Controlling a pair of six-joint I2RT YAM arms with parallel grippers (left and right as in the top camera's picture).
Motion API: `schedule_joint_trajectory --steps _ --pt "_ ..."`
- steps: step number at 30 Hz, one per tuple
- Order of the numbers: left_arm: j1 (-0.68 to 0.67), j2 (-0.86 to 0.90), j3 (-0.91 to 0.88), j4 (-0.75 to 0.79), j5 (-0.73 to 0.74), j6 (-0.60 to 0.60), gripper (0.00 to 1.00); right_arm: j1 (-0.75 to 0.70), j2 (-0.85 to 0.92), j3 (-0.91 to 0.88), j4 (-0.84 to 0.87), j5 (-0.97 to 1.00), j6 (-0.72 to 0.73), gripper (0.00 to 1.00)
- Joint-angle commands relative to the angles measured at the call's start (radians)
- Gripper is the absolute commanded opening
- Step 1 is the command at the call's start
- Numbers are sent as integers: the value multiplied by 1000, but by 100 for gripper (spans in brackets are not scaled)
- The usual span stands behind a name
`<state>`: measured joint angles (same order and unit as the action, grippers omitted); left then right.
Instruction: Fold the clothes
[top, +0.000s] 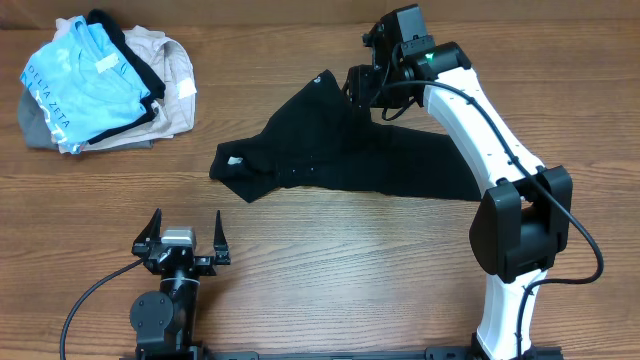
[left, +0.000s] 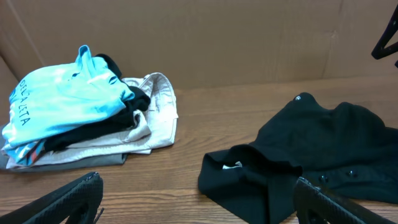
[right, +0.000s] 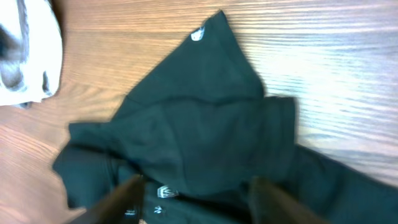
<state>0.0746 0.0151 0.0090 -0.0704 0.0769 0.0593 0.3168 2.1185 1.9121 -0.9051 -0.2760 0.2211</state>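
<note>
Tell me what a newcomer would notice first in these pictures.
A crumpled black T-shirt sprawls across the middle of the table, the right claw open just above it. In the far left corner, a light blue shirt tops a pile of clothes.

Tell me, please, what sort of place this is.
Likely a robot lab workbench, not a home: a wood-grain table, a cardboard wall behind it, a black T-shirt and a clothes pile set out.
</note>
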Motion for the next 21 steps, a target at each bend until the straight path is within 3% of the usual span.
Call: schedule_joint_trajectory --steps 1,6,17,21 --pt "5 -11 -4 -1 -6 16 100 4 5 -9 35 96 -4 71" --pt "5 -11 -4 -1 -6 16 100 -1 62 -60 186 109 17 80" --pt "5 -11 -4 -1 -6 16 100 -68 214 -61 236 111 102 84" --pt "5 -11 -4 -1 -6 16 100 -79 215 -61 248 23 101 84"
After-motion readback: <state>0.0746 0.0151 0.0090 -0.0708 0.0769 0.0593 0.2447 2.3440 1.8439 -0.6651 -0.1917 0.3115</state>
